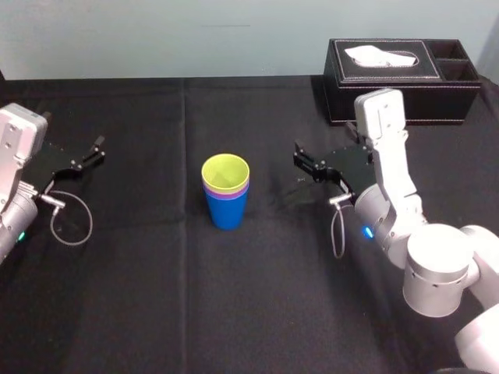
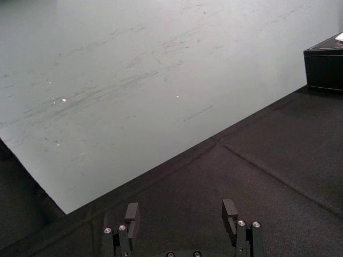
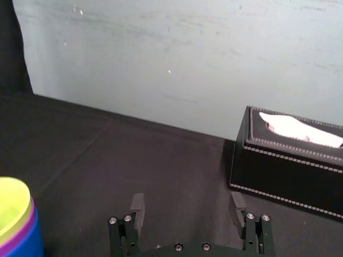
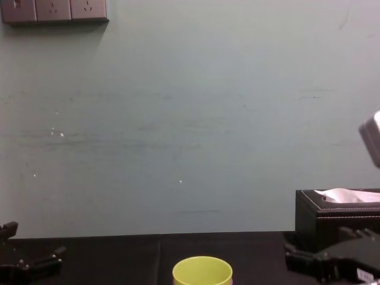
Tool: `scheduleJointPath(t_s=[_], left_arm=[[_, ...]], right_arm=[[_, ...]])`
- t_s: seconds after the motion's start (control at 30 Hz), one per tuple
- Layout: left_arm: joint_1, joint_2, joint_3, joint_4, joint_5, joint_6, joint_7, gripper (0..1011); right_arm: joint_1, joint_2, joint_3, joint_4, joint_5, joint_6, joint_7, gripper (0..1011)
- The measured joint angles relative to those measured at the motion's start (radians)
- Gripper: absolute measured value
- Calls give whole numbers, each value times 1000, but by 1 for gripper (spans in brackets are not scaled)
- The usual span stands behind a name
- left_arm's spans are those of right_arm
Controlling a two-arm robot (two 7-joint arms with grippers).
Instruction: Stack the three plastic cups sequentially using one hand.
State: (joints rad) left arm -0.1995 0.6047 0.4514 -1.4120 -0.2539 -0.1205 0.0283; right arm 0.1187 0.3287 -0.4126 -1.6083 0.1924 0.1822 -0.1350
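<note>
Here, three cups (image 1: 226, 191) stand nested as one stack at the centre of the black table (image 1: 156, 296). The blue cup (image 1: 226, 212) is outermost, the purple cup (image 1: 235, 195) sits between, and the yellow-green cup (image 1: 225, 173) is innermost. Two grippers flank the stack, and neither touches it. The right gripper (image 1: 302, 164), near the stack at its 3 o'clock, is held above the cloth with its fingers spread wide on nothing, pointing at the far wall. The left gripper (image 1: 97, 151), well apart at 9 o'clock, is likewise wide and empty. One box (image 1: 398, 78) sits at the stack's 2 o'clock, by the table's far edge. The purple cup is hidden but for a thin band of rim. In the chest view the stack is cut off just below the yellow-green rim, and the box's right end runs out of frame.
</note>
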Motion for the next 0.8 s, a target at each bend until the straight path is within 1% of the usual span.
scheduleJointPath(t_s=[0.1, 0.2, 0.8], left_arm=[[0, 0, 0, 0, 0, 0, 0, 1010], [0, 0, 0, 0, 0, 0, 0, 1010], [0, 0, 0, 0, 0, 0, 0, 1010]], right_arm=[[-5, -6, -3, 15, -16, -2, -3, 1003], [-11, -4, 2, 19, -14, -6, 15, 1003], [-8, -5, 0, 19, -14, -4, 11, 1003]])
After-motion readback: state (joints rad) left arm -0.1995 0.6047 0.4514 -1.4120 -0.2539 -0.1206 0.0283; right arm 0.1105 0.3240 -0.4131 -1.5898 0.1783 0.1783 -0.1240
